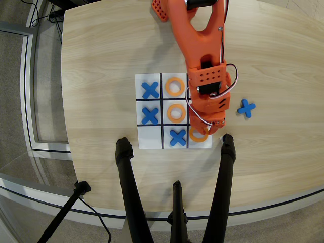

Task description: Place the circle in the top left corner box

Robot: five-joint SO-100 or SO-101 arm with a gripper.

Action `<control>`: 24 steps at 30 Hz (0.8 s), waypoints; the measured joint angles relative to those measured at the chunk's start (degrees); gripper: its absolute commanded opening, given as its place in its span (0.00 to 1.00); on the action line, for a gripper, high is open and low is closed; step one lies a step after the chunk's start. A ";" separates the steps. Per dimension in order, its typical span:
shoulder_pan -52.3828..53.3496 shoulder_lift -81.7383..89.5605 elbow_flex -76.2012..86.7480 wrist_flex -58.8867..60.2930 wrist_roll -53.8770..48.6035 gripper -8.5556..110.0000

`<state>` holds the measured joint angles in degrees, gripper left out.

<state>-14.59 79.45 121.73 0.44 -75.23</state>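
From above, the orange gripper [207,130] hangs over the box [202,142] at the grid's lower right. The circle [197,134] sits in that box, partly under the gripper tips. I cannot tell if the tips are gripping it.

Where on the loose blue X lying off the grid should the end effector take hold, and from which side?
The loose blue X lies flat on the bare table, right of the paper grid in the overhead view, with nothing close around it. Probably best to come straight down from above and pinch across one arm or the centre, fingers dropping into the notches between arms, since its flat pose offers no side to grab.
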 measured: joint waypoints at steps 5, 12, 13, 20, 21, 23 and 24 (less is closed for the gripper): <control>-0.09 -0.97 -0.53 -1.23 0.00 0.07; -0.09 -2.11 -1.58 -1.85 0.00 0.07; -0.09 -2.11 -1.58 -1.85 0.00 0.07; -0.09 -2.11 -1.58 -1.93 0.00 0.11; -0.09 -2.11 -1.58 -1.93 0.00 0.12; 0.00 -2.11 -1.58 -1.93 0.00 0.12; 0.00 -2.11 -1.58 -1.93 0.00 0.14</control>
<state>-14.59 77.34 120.15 -1.49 -75.23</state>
